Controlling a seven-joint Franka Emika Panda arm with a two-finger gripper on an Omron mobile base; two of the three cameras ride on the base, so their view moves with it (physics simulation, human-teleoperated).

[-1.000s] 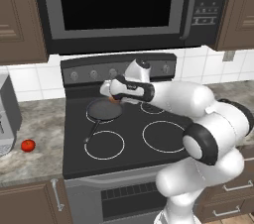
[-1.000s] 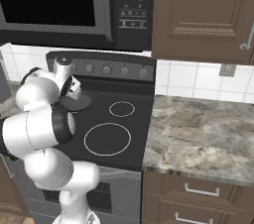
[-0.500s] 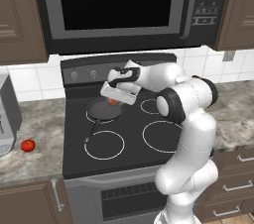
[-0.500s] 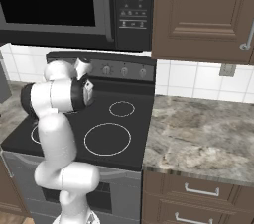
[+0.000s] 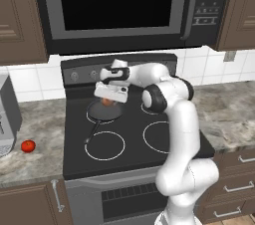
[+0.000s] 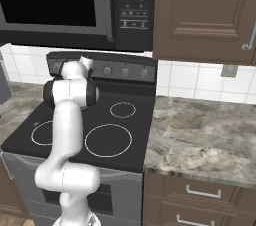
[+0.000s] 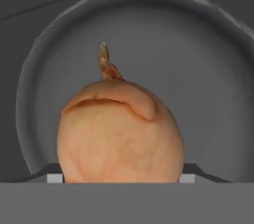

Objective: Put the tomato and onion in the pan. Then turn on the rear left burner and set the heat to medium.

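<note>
Gripper clamped on onion, hovering just above pan on rear left burner. In hand view onion roughly round, dried stem tip pointing up-frame toward pan's far rim. Pan handle running toward stove front-left. Tomato on counter left of stove, well apart. Vs 0.5 s ago: gripper further left, elbow swung fwd; tomato unchanged.

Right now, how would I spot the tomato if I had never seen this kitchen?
Start at the black stove under the microwave, then look to the stone counter on its left. The tomato is the small glossy red ball lying there alone, brighter than the tan onion over the pan.
</note>
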